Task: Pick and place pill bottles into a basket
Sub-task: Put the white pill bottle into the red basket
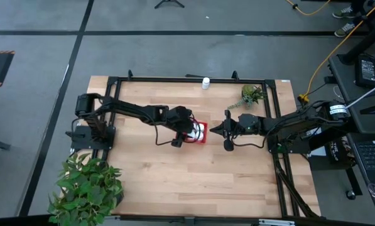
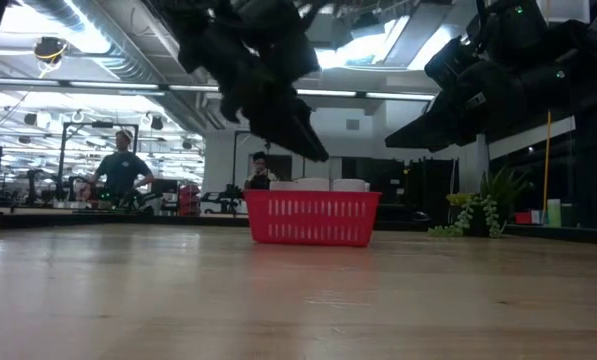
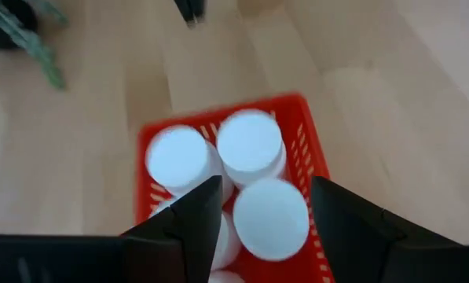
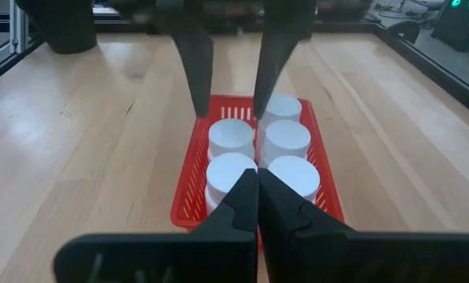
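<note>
Scene: your left claw [image 4: 228,106] hung above the red basket [image 4: 188,189] mid-tabletop [image 1: 193,176], fingers apart, holding nothing | five pill bottles [image 4: 231,137] stood upright inside; a sixth bottle [image 1: 205,83] waited at the far edge | right claw [image 1: 225,130] sat closed beside the basket | Advice: lift straight up, clearing the caps, before reaching out.

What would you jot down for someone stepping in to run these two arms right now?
Left gripper: open, empty, hanging above the basket.
Right gripper: shut, empty, waiting beside the basket.
Done: five pill bottles stand upright in the basket.
Left: one bottle stands alone at the table's far edge; it has yet to go in. One arm must fetch it.
</note>
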Action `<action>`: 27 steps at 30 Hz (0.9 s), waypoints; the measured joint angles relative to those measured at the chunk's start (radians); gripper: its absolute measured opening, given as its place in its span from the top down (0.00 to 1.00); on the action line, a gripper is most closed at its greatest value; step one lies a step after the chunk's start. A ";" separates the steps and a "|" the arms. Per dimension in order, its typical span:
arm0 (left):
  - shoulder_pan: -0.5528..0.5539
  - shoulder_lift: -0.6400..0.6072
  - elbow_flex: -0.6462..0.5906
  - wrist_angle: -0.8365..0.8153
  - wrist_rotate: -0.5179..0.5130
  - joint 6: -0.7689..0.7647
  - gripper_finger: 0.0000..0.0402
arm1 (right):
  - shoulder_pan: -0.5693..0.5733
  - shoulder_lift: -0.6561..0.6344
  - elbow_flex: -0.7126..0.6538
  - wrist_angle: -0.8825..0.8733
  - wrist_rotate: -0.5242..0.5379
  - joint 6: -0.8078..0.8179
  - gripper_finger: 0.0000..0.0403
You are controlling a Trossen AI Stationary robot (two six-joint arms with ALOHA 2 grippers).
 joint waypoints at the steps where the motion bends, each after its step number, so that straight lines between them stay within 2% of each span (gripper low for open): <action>1: -0.001 -0.014 0.000 -0.001 0.000 0.000 0.53 | 0.000 0.000 0.000 0.000 0.000 0.000 0.99; 9: 0.004 -0.179 -0.027 -0.145 0.001 -0.015 0.57 | 0.000 0.000 0.000 -0.022 0.002 0.000 0.99; 12: 0.012 -0.260 -0.074 -0.173 0.001 -0.059 0.65 | 0.000 0.000 0.000 -0.032 0.051 0.029 0.99; 17: 0.013 -0.419 -0.202 -0.154 -0.013 -0.112 0.83 | 0.000 0.001 0.000 -0.051 0.108 0.079 0.99; 21: 0.014 -0.534 -0.336 -0.033 -0.068 -0.131 0.97 | 0.003 0.001 0.000 -0.104 0.231 0.114 0.99; 27: 0.014 -0.642 -0.539 0.221 -0.080 -0.129 0.99 | 0.005 0.009 -0.001 -0.105 0.351 0.133 0.99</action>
